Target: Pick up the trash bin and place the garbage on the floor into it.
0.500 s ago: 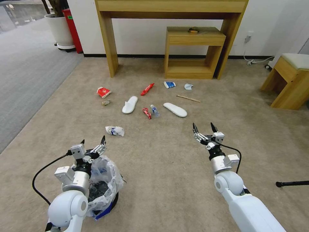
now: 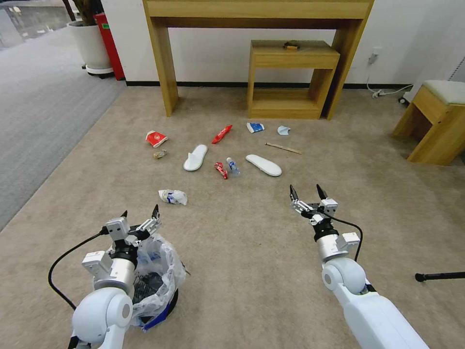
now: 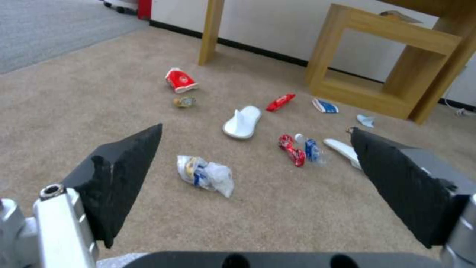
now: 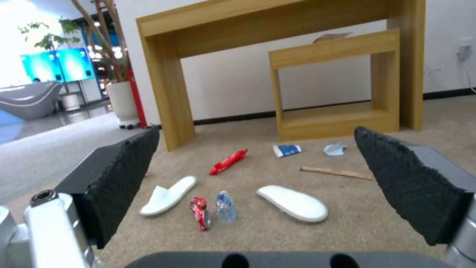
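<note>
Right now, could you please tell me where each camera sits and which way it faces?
Head view: up on the head, looking forward and down at the floor; both arms, the left pincer above the trash bin, the right pincer.
Left wrist view: behind its open fingers, facing the garbage.
Right wrist view: low, between open fingers, facing the tables.
Shared: the white slippers.

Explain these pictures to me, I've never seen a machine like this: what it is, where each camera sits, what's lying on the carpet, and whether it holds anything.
This is a wheeled robot with two arms. The head view looks down from its head; the other two look out from each wrist, between that arm's black fingers.

The left gripper hangs open above the trash bin, a black bin with a clear bag. The right gripper is open over bare floor. Neither holds anything.

Litter ahead: two white slippers, red wrappers, a small bottle, a crumpled packet, a wooden stick.
</note>
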